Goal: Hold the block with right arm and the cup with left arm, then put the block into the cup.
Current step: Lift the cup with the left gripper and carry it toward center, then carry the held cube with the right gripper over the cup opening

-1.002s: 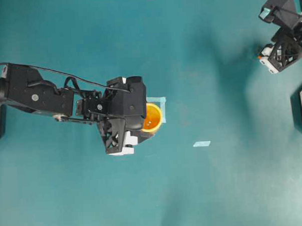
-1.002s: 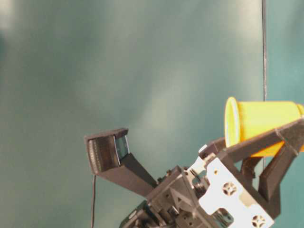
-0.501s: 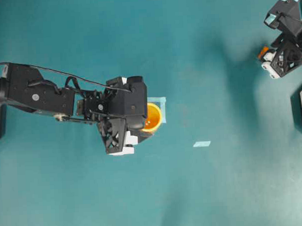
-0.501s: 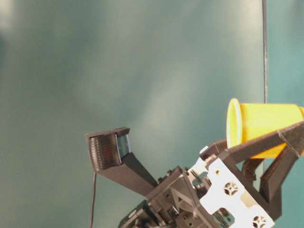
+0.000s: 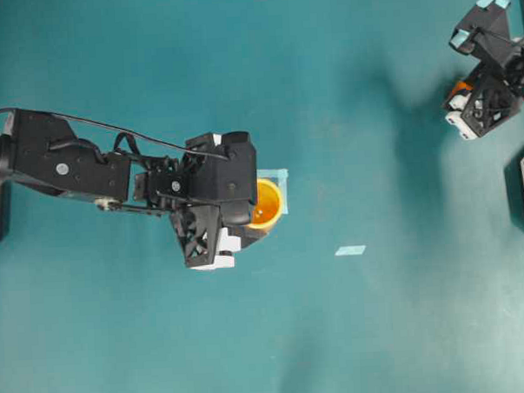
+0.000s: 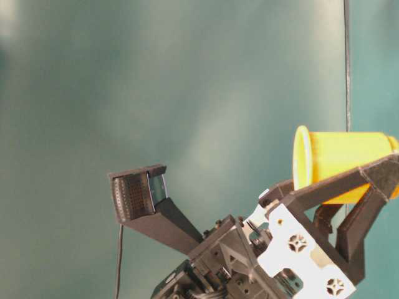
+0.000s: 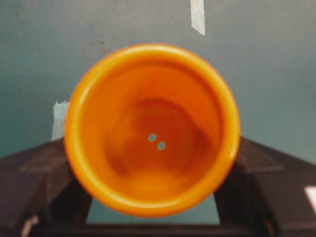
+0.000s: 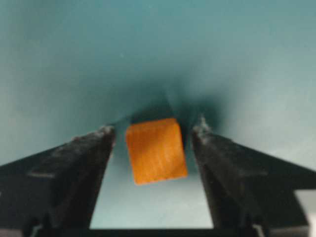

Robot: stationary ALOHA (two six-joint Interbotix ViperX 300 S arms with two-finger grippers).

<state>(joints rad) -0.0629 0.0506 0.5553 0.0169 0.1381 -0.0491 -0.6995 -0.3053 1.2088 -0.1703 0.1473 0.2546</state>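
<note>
- Closing on the block (image 8: 156,150) is the step in hand — the right gripper (image 8: 153,143) straddles it with its jaws spread, a gap showing on either side, nothing grasped yet.
- To do it well, I would centre the block between the fingertips and squeeze squarely on its flat sides so that it does not twist or skid across the table (image 5: 381,330).
- The left gripper (image 7: 153,163) is clamped around the cup (image 5: 264,203), near mid-table, mouth clear and nothing inside.
- The block sits at the far right edge, well apart from the cup.
- Count — one block, one cup, two arms, two pale tape scraps visible.
</note>
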